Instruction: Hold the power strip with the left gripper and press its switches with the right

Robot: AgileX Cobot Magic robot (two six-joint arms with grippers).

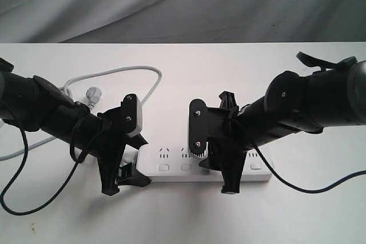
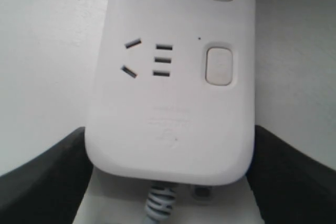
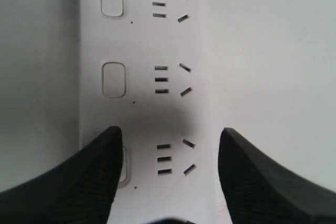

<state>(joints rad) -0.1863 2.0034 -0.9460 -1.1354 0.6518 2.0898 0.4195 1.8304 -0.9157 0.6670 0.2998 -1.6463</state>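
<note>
1. Pressing the small white square switches (image 3: 114, 80) looks like the step in hand. The long white rounded plastic power strip (image 1: 174, 161) lies flat on the white table (image 1: 183, 84), at about 6 o'clock in the exterior view. It runs from the 9 o'clock side to the 3 o'clock side.
2. The left gripper (image 2: 169, 132), a black two-fingered claw, has one finger on each side of the strip's cord end. It looks clenched on the strip.
3. The right gripper (image 3: 169, 129), a black claw with a long grey plate, is half open and holds nothing. One finger (image 3: 79, 182) sits over a switch. I cannot tell if it is pushing it.
4. To do this well, push straight down on the middle of one button with one fingertip. Push gently, lift off, then go to the next button. The left claw should hold firm so the strip does not slide or tip.
5. The slim black left arm (image 1: 51, 112) reaches in from 9 o'clock. The thick black right arm (image 1: 297, 104) reaches in from 3 o'clock. Both slope down, with claws pointing at the table.
6. The light grey cord (image 1: 114, 72) loops off toward 10 o'clock, away from the claws.
</note>
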